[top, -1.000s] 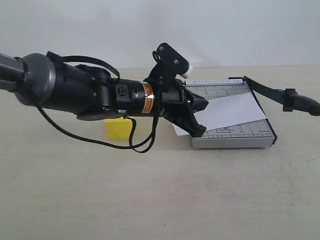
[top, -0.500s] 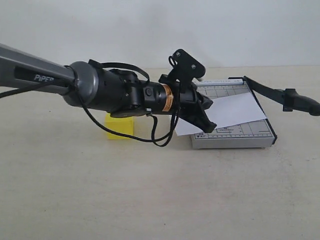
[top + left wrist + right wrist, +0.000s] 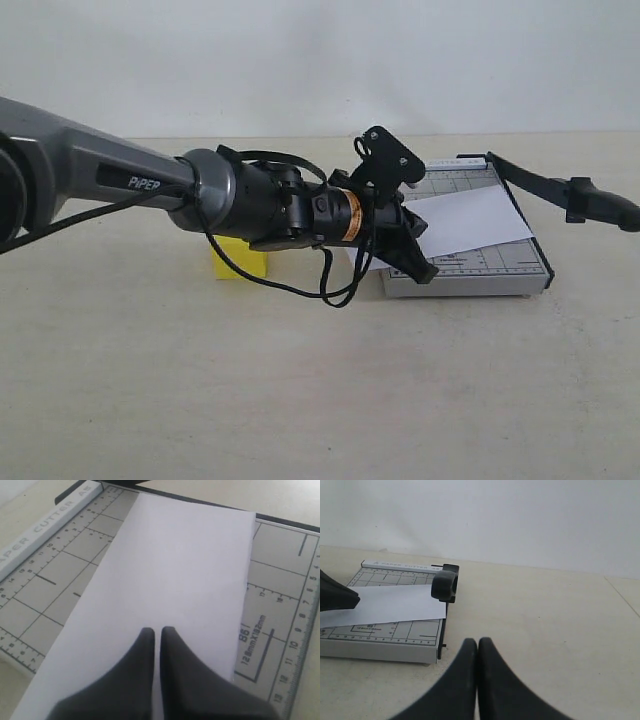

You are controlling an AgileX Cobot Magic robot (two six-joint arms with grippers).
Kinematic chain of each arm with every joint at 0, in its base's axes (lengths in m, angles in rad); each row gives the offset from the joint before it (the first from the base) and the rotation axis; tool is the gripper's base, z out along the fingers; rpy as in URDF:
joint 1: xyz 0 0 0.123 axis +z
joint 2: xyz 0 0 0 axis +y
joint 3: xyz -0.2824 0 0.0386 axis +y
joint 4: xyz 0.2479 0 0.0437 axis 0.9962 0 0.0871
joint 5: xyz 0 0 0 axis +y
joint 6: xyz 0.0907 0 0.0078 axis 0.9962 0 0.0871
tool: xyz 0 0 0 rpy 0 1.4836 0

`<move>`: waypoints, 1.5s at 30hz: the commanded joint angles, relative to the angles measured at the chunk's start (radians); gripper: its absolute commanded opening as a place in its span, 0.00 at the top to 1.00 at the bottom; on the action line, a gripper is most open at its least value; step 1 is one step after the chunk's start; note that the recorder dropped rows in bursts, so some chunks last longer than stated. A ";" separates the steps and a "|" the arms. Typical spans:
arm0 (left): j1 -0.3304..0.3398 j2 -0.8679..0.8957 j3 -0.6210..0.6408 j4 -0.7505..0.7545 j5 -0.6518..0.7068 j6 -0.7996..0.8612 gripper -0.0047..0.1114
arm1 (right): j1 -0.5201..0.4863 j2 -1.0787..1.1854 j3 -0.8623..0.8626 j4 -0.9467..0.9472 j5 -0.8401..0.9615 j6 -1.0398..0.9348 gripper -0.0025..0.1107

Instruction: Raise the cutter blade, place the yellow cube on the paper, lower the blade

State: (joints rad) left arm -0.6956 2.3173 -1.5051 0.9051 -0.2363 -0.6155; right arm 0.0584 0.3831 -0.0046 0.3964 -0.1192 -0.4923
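The cutter blade (image 3: 530, 177) is standing raised, its thick handle (image 3: 600, 205) reaching out past the right side of the grey cutter base (image 3: 465, 283), so the first step looks done. The paper (image 3: 470, 222) is lying askew on the grid, one end overhanging the base's left edge. The left tool (image 3: 156, 630) is hovering low over that end, fingers almost together with nothing between them; whether it is touching the sheet I cannot tell. The yellow cube (image 3: 237, 264) is sitting on the surface (image 3: 300, 390) behind the left arm, well apart from the base. The right tool (image 3: 477, 641) is hanging pinched closed and empty, right of the cutter. I am judging that the cube is waiting to be fetched. Doing that well is calling for opening wide, gripping two opposite faces squarely, lifting clear of the base's edge, and setting it flat mid-sheet, away from the cutting edge, without dragging the paper.
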 commanded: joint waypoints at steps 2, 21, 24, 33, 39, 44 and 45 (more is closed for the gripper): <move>-0.010 0.033 -0.034 -0.011 -0.002 0.006 0.92 | 0.000 -0.002 0.005 0.001 -0.003 -0.003 0.98; -0.072 0.138 -0.135 -0.007 0.039 0.065 0.92 | 0.000 -0.002 0.005 0.016 -0.008 -0.003 0.98; -0.072 0.147 -0.144 -0.007 0.017 0.087 0.92 | 0.000 -0.002 0.005 0.016 -0.008 -0.003 0.98; -0.072 0.160 -0.185 -0.033 0.040 0.087 0.92 | 0.000 -0.002 0.005 0.016 -0.008 -0.003 0.98; -0.072 0.148 -0.185 -0.033 0.052 0.075 0.92 | 0.000 -0.002 0.005 0.016 -0.008 -0.003 0.98; -0.072 0.132 -0.185 -0.033 0.047 0.075 0.92 | 0.000 -0.002 0.005 0.016 -0.008 -0.003 0.98; -0.072 0.128 -0.185 -0.033 0.043 0.072 0.92 | 0.000 -0.002 0.005 0.016 -0.008 -0.003 0.98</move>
State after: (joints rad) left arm -0.7631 2.4516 -1.6947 0.8701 -0.2351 -0.5350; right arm 0.0584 0.3831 -0.0046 0.4091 -0.1192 -0.4923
